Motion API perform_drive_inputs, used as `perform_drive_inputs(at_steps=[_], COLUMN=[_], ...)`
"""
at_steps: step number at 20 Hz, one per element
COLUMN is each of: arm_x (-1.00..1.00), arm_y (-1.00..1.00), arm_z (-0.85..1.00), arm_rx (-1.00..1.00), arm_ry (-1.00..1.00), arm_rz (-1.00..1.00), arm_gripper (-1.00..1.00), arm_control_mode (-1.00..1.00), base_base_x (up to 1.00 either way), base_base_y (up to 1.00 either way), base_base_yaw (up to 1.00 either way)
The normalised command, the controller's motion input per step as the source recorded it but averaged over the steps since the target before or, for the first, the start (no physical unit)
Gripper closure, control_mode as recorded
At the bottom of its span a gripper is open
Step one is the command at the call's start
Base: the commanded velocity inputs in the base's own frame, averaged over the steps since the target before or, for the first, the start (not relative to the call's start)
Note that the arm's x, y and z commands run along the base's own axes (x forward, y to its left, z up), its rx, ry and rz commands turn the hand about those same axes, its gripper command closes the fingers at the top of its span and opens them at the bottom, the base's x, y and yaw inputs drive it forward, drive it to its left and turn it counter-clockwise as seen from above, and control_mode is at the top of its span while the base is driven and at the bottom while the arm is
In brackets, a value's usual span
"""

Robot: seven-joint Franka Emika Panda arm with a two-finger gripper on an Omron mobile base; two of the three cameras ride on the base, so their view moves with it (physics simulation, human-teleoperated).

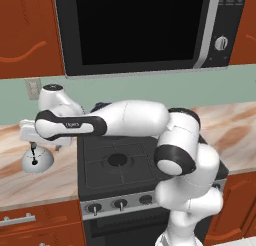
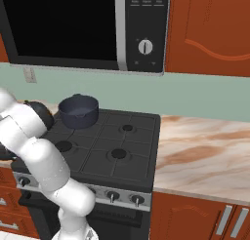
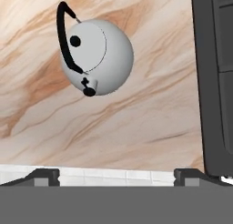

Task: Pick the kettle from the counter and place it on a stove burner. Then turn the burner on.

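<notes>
Dark finger tips of my pincer point(image 3: 116, 175) stand wide apart at six o'clock in my hand view, released and gripping nothing. My white arm reaches out level to the left, hand pointing down above the kettle point(image 1: 37, 160). That smooth silvery dome, with a thin black handle and knob, sits at eleven o'clock from my tips on the marbled beige-pink counter point(image 3: 136, 123). The dark grated cooktop point(image 1: 135, 162) lies beside it, its widest burner point(image 1: 117, 160) bare, a blue-grey pot point(image 2: 78, 110) behind.

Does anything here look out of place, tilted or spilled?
Nothing stands out. The kettle sits upright on the counter beside the stove, nothing is spilled, and the pot sits level on the grates.
</notes>
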Motion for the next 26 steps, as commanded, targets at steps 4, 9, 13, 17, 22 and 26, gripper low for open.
perform_drive_inputs(at_steps=[4, 9, 13, 17, 22, 26], arm_x=[0.28, 0.33, 0.41, 0.44, 0.40, 0.33], arm_y=[0.15, 0.13, 0.26, 0.46, 0.41, 0.21], arm_z=[-0.13, -0.13, -0.11, -0.03, 0.00, 0.00], arm_rx=[0.00, 0.00, 0.00, 0.00, 0.00, 0.00], arm_ry=[0.00, 0.00, 0.00, 0.00, 0.00, 0.00], arm_rz=[0.00, 0.00, 0.00, -0.02, -0.05, -0.09], arm_gripper=[-1.00, -1.00, -1.00, -1.00, -1.00, -1.00], arm_control_mode=[-1.00, -1.00, -1.00, -1.00, -1.00, -1.00], base_base_x=[0.00, 0.00, 0.00, 0.00, 0.00, 0.00], base_base_y=[0.00, 0.00, 0.00, 0.00, 0.00, 0.00], base_base_yaw=[0.00, 0.00, 0.00, 0.00, 0.00, 0.00])
